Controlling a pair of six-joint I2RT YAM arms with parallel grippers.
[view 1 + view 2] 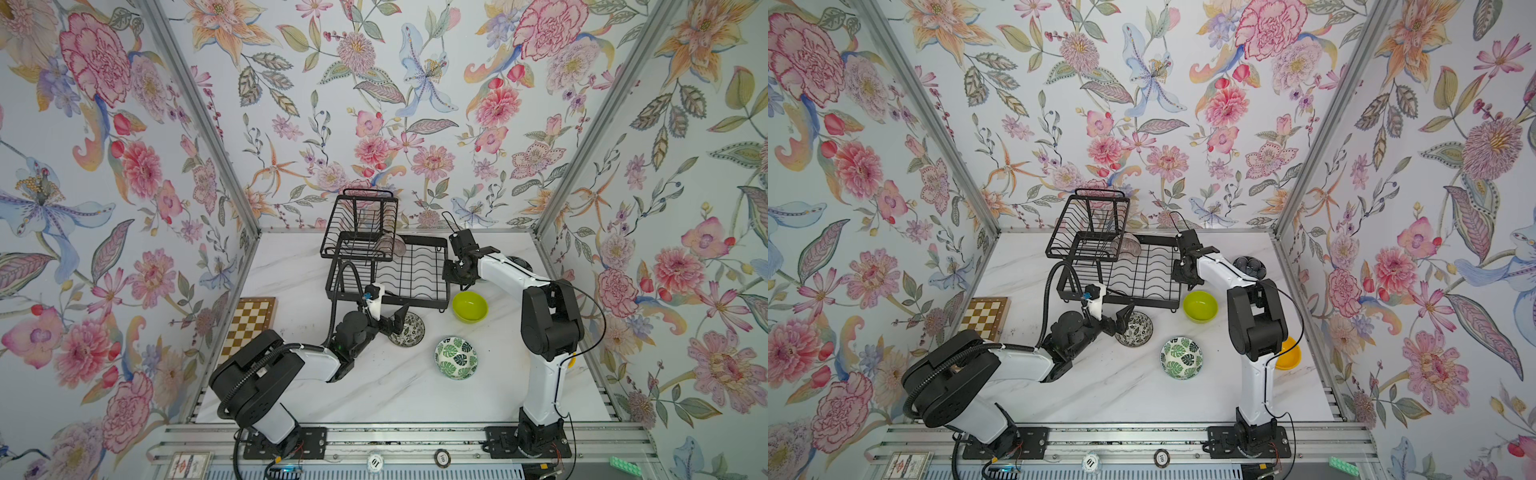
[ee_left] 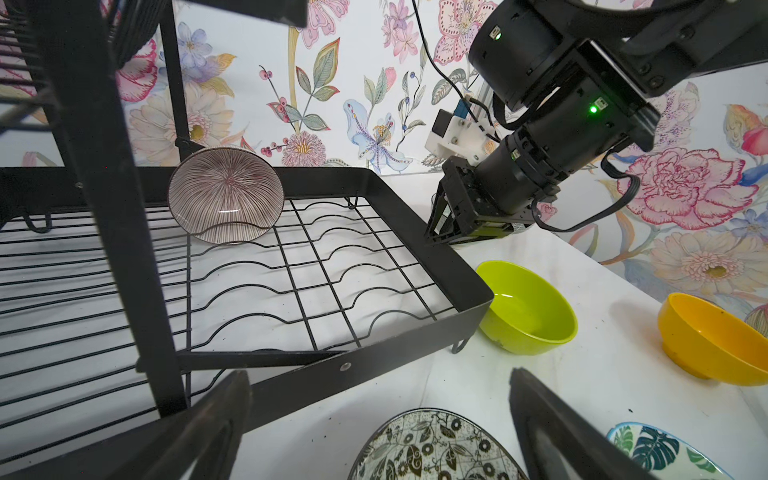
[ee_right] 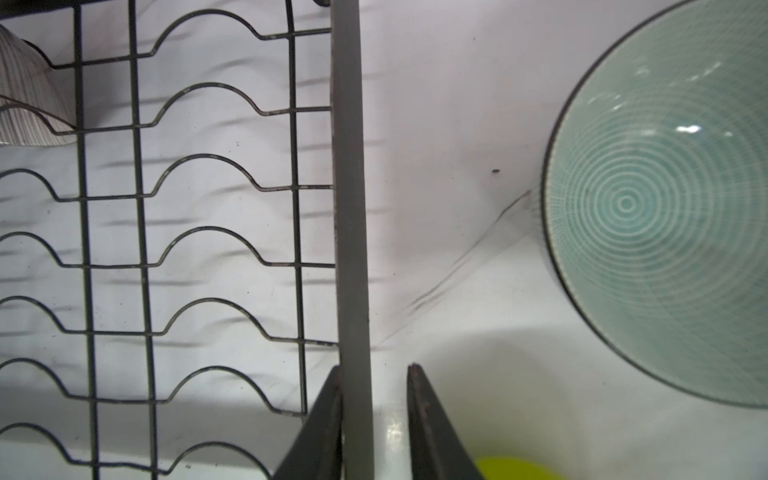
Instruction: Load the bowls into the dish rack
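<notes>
- Top views first: in both top views a small white round chip (image 1: pixel 375 461) on the front rail says "10". A dark chip (image 1: pixel 442 458) next to it says "100".
- A card (image 1: pixel 189 463) at the rail's left end has print on it, but it is too small to read.
- The left arm bends low over the bench (image 1: pixel 395 395) and reaches toward the middle. The left claw (image 2: pixel 380 374) is spread wide and holds nothing. It hangs right over the black-and-white bowl (image 1: pixel 409 330).
- The right arm stands tall, with its elbow up and its wrist pointing down at the right side of the dish rack (image 2: pixel 422 245).
- The right claw (image 3: pixel 374 368) has one finger on each side of the rack's side bar. One finger touches the bar and the other is a little apart, so it is not pinching.
- The pink ribbed bowl (image 2: pixel 226 195) stands on its edge at the middle of the far side of the rack's lower tray.
- The other bowls sit on the bench. The lime green bowl (image 1: pixel 469 306) is just beside the rack's front corner. The leaf bowl (image 1: pixel 456 358) is nearer the front.
- The orange-yellow bowl (image 1: pixel 1289 353) peeks out behind the right arm. The pale green bowl (image 3: pixel 656 208) and the dark blue bowl (image 1: pixel 1250 266) are to the right of the rack.
- A chessboard (image 1: pixel 249 324) lies by the left wall.
</notes>
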